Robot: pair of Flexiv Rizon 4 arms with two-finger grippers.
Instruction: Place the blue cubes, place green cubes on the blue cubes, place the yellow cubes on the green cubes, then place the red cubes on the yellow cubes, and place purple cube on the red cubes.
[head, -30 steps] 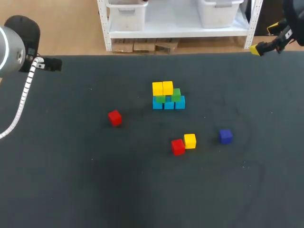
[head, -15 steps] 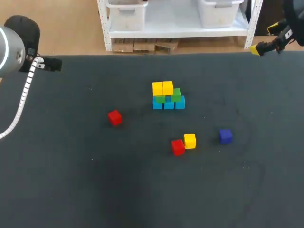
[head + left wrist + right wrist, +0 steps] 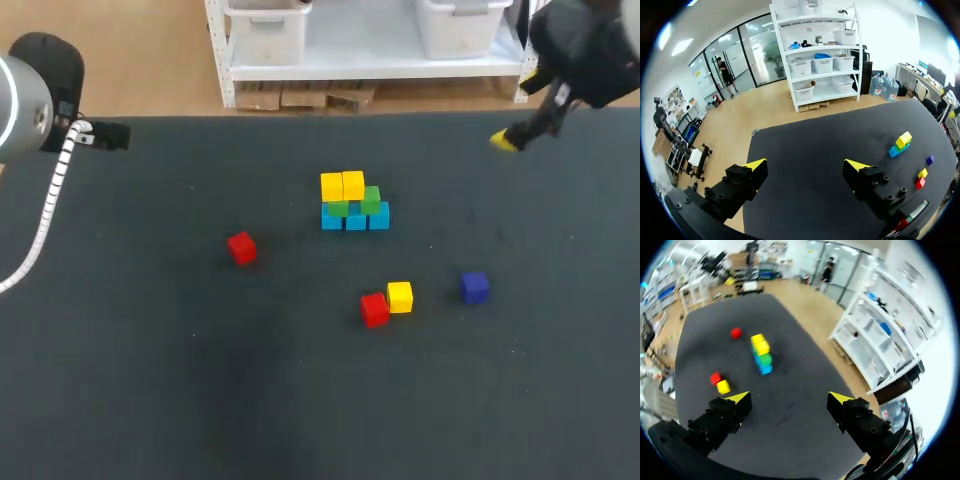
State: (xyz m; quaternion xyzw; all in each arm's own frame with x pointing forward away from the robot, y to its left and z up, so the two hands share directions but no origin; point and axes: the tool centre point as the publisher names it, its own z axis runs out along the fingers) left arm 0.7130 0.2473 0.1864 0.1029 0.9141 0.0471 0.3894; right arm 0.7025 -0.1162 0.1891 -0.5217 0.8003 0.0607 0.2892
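stack: mid-table, far from edges
left jaws: wide open, empty
right jaws: wide open, empty
purple cube: head, left wrist views

Cube stack mid-table, open table all round, purple cube standing free (red-yellow pair touching)

Wide dark matte table, evenly lit, its far edge straight across the head view.
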